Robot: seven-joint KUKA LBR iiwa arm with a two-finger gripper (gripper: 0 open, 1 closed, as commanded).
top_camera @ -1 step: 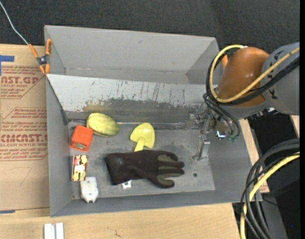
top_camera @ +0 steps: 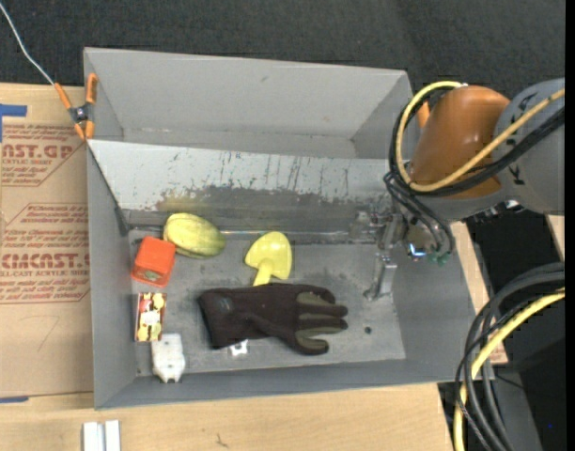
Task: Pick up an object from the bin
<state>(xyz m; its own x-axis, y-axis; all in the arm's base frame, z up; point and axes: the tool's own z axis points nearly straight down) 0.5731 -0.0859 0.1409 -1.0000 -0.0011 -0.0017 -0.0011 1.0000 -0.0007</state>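
Camera view: the dark glove (top_camera: 269, 316) lies flat at six o'clock on the floor of the bin (top_camera: 250, 101), probably the easiest pick, since the gripper (top_camera: 379, 287) hangs near it at three o'clock, and I cannot tell how far open it is.

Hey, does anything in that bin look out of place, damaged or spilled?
Nothing looks spilled or broken. The one oddity is wear: the bin's back wall is scratched and streaked just above the floor. The dark glove lies limp along the front, and the gripper hangs apart from it at the right.
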